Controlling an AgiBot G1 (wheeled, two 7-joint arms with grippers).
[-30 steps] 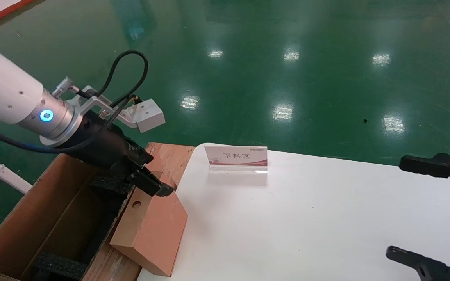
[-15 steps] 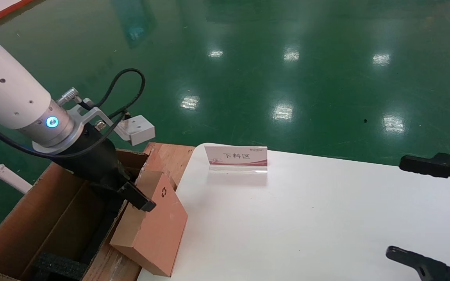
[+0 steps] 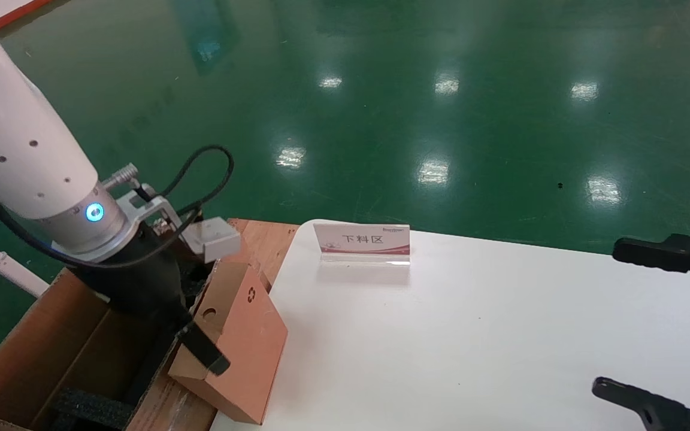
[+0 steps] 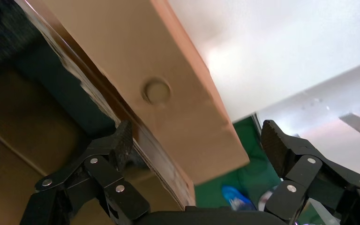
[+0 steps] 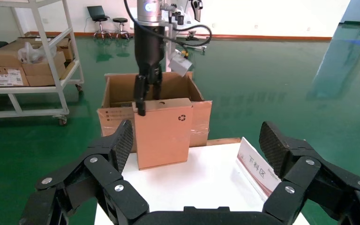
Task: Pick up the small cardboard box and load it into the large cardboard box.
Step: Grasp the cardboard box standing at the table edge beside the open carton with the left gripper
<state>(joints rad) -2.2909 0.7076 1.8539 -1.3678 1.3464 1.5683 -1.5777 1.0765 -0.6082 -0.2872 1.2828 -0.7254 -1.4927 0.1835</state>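
Head view shows your left gripper [image 3: 192, 335] spread open, straddling the large cardboard box [image 3: 33, 341] wall, with the small cardboard box [image 3: 234, 341] leaning against that wall's outside, probably lining up a grab

The small cardboard box [image 3: 243, 344] is plain brown with a small dark recycling symbol. At its nine o'clock, the large cardboard box [image 3: 27, 353] is brown with black foam [image 3: 90, 408] inside. The table [image 3: 471, 347] is white, the floor [image 3: 381, 108] glossy green.
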